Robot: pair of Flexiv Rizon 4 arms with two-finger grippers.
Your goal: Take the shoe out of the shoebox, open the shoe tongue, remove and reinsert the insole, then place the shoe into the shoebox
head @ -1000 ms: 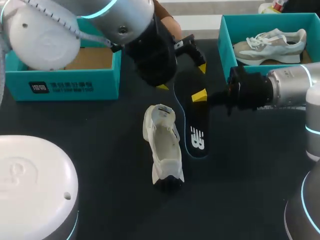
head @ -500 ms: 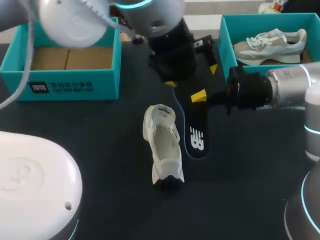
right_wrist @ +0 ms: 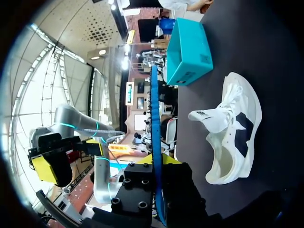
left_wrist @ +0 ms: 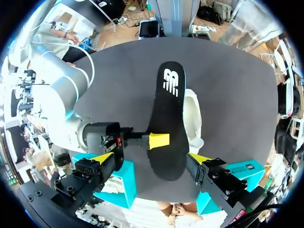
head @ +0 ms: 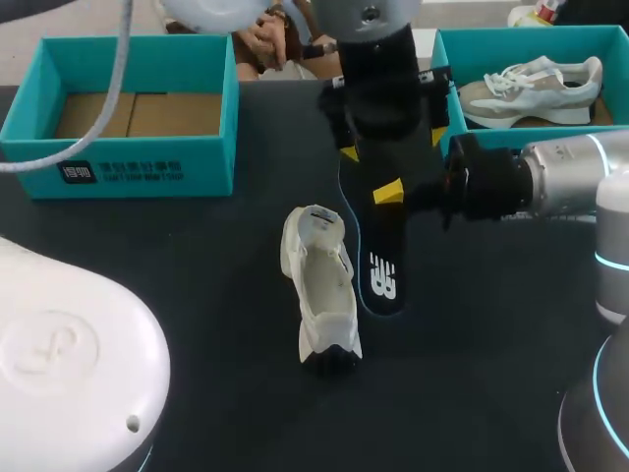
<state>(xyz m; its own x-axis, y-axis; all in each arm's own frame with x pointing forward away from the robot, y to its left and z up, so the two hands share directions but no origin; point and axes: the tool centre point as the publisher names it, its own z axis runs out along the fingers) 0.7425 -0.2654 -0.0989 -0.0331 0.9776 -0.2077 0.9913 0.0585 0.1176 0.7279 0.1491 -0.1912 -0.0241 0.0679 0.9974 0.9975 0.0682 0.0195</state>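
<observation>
2 shoes [head: 319, 285], 2 shoeboxes [head: 128, 167], 1 insole [head: 383, 275].

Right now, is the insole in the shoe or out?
Out: the insole is held by the right gripper, beside the white shoe.

A black matte table [head: 197, 295] spans the view.

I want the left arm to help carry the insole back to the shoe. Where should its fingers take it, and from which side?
Probably the unprinted end of the insole, from above, pinching across its two long edges. The right gripper clamps the middle flat-wise from the side, and the left gripper has its open fingers straddling that free end.
</observation>
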